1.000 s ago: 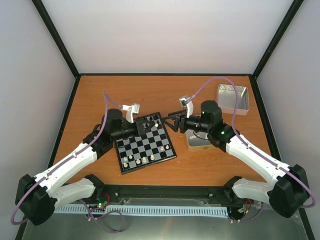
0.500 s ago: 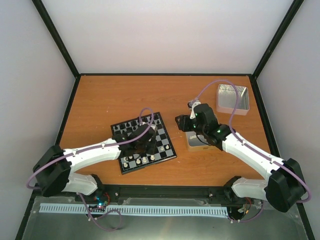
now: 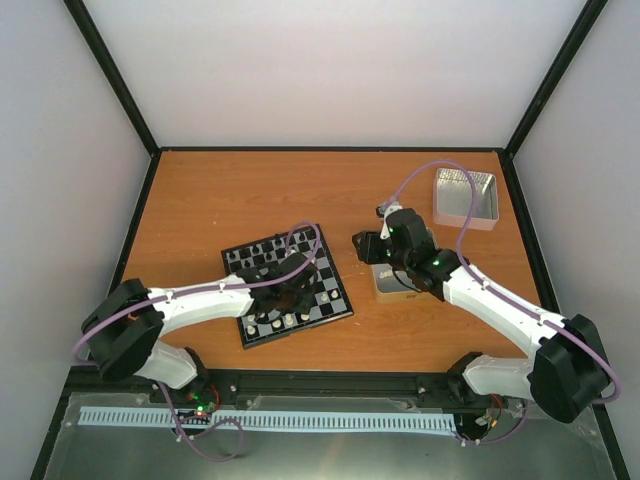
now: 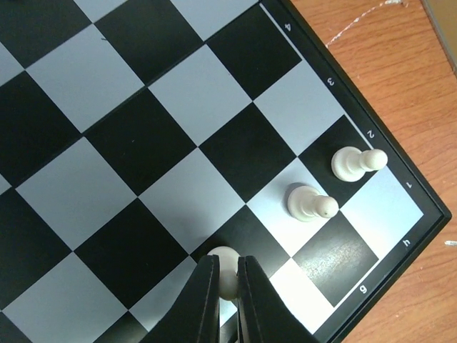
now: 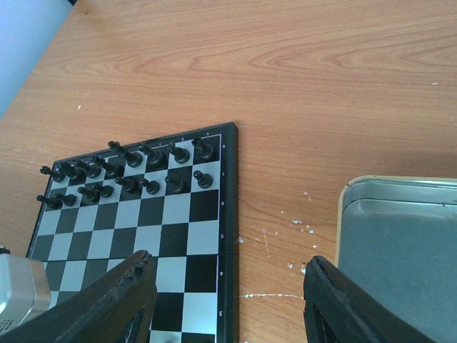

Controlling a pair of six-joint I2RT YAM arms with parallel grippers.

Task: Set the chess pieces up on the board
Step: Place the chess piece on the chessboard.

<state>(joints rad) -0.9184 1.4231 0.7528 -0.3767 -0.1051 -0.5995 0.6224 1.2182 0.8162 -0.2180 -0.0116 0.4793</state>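
While pinched shut on one tiny cream-white plastic chessman, hovers low over the small black-and-silvery-grey chessboard, near its corner: left claw, fingertips either side of the piece, rounded top peeking out just ahead. Touching the square or not, can't tell. Looks feather-light, rigid, slick, quick to topple or squirt free; best taken squarely on the stem, gently. One more cream-white pawn and another just beside, toward the rim. Over by the board's edge, above the orange wooden counter: right claw spread wide, holding nothing, square silver metal tin close alongside.
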